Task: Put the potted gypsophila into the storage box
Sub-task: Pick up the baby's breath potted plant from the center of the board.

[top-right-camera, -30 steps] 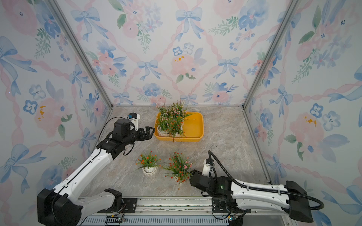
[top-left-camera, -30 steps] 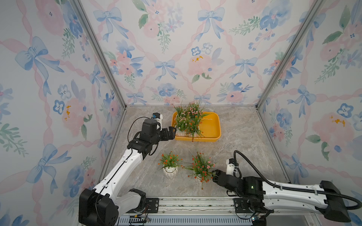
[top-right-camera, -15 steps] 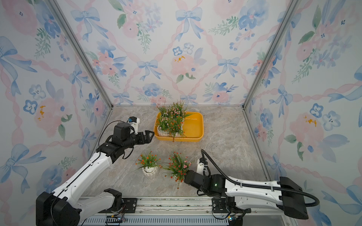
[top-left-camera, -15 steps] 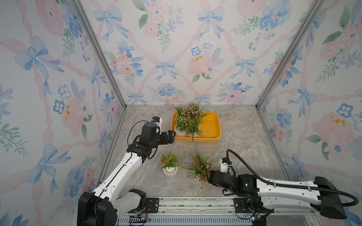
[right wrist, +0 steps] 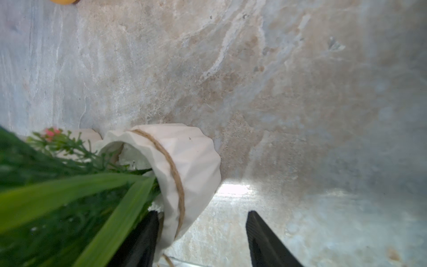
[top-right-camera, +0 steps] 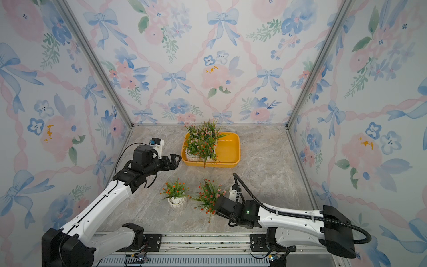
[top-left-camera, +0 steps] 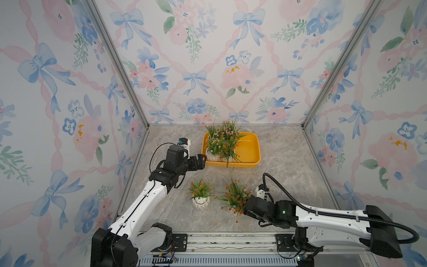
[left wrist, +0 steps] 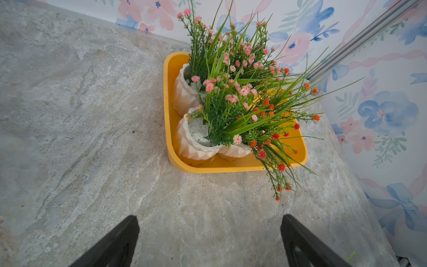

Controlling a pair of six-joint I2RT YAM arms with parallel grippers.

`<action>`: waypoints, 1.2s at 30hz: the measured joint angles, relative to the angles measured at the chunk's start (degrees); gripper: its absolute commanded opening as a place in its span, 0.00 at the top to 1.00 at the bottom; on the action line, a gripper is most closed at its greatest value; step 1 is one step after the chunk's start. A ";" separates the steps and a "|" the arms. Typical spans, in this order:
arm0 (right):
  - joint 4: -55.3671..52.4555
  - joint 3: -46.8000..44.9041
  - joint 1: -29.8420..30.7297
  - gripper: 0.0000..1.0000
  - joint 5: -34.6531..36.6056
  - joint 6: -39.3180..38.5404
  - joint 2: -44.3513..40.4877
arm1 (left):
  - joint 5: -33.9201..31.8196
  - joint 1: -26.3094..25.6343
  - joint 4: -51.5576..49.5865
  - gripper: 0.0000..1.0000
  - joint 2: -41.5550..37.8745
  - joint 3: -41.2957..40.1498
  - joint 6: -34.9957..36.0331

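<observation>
Right end effector point(top-left-camera: 246, 206) is down low on the counter point(top-left-camera: 288, 166), side-on to the nearer potted gypsophila point(top-left-camera: 234, 197). I reckon side-on is the sensible way in, since the sprigs fan out over the pot and hide it from above. In the right wrist view my fingers are apart. One is buried in foliage right against the white pot point(right wrist: 184, 159) and the other stands clear, with bare counter between it and the pot. So nothing is pinched yet.

The pot is faceted and chalky, with a twine band point(right wrist: 175, 175) round it, and long green blades and orange-red buds spill out.

Left end effector point(top-left-camera: 200, 161) is spread wide and empty, hovering just beside the storage box point(top-left-camera: 247, 149). The second loose pot point(top-left-camera: 200, 203) stands near it on the counter.

Inside the box, the pink pots point(left wrist: 184, 92) and an orange-red one crowd one end. The other end is bare, and that looks like the spot for the two on the counter.
</observation>
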 measured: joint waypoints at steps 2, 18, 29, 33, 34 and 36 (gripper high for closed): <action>-1.49 1.75 -1.05 0.52 -0.90 -0.50 1.40 | -0.02 0.00 0.00 0.02 0.00 0.00 0.00; -9.38 16.94 -5.20 0.80 -7.06 -7.32 18.12 | -1.36 1.55 0.00 0.02 -2.01 -2.21 1.09; -11.72 18.56 -7.48 0.99 -8.04 -10.82 18.71 | -1.97 2.38 0.00 0.02 -2.01 -2.21 1.11; -13.84 19.32 -8.87 1.00 -8.02 -12.72 18.71 | -2.40 2.80 0.00 0.02 -1.95 -2.21 1.09; -15.06 19.80 -9.35 1.00 -7.87 -13.38 18.71 | -2.54 2.93 0.00 0.02 -1.95 -2.21 1.11; -17.25 21.14 -10.34 1.00 -7.43 -14.69 18.71 | -2.84 3.23 0.00 0.02 -1.70 -2.21 1.11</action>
